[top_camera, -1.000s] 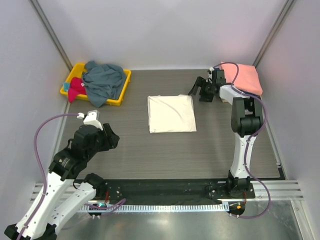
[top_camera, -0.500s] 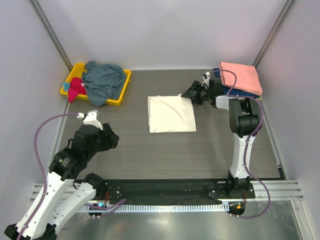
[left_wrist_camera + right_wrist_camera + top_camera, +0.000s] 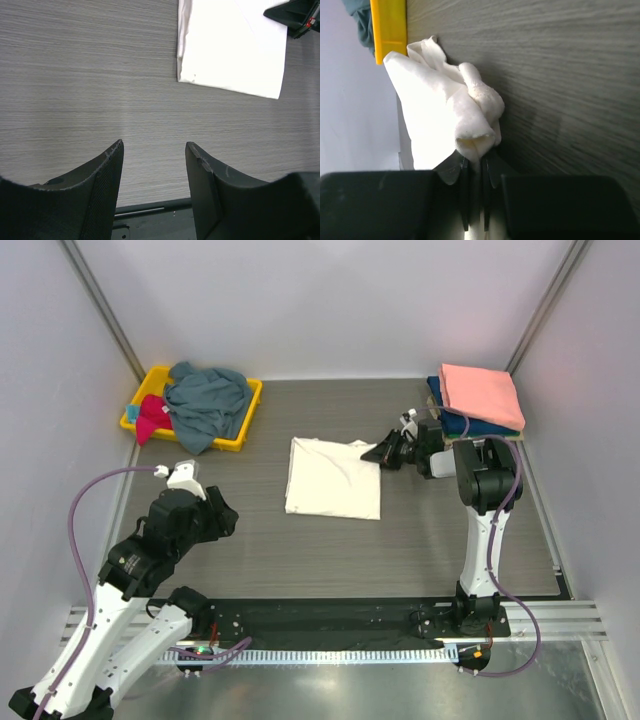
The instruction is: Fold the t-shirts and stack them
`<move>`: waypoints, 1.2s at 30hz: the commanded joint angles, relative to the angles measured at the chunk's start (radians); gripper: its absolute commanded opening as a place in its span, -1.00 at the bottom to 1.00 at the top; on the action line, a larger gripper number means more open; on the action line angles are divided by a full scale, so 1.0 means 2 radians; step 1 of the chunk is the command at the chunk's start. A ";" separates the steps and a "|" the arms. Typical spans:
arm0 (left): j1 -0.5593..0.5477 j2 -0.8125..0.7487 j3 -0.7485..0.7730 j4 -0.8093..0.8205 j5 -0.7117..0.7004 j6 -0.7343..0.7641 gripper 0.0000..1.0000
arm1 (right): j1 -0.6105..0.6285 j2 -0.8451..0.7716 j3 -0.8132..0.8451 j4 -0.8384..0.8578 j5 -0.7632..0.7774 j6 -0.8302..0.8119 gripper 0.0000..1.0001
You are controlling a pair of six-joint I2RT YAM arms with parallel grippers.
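Note:
A folded cream-white t-shirt [image 3: 330,480] [image 3: 230,50] lies mid-table, slightly skewed. My right gripper [image 3: 378,453] [image 3: 476,160] sits low at its right edge, shut on a bunched fold of the cream cloth [image 3: 470,125]. A salmon-pink t-shirt [image 3: 482,395] rests folded on a navy one [image 3: 437,400] in the back right corner. A grey-blue t-shirt [image 3: 205,400] and a magenta one [image 3: 152,416] lie crumpled in the bin. My left gripper [image 3: 225,515] [image 3: 154,145] hovers open over bare table at the near left, holding nothing.
The yellow bin [image 3: 250,415] [image 3: 389,25] stands at the back left against the wall. White walls close in the table on three sides. A black rail with the arm bases [image 3: 330,618] runs along the near edge.
My right gripper came from beside the pink stack down to the cream t-shirt's right edge and shut on it; the shirt shifted left and skewed. The left arm stayed still.

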 commanded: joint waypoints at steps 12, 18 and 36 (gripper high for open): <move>0.000 -0.009 0.002 0.021 -0.003 0.001 0.07 | 0.005 -0.215 0.084 -0.413 0.174 -0.262 -0.98; 0.001 -0.013 0.000 0.026 0.009 0.006 0.06 | -0.029 -0.267 0.145 -0.485 0.223 -0.316 -0.98; 0.000 -0.007 -0.001 0.029 0.016 0.007 0.04 | -0.091 -0.231 0.475 -0.647 0.274 -0.429 -0.98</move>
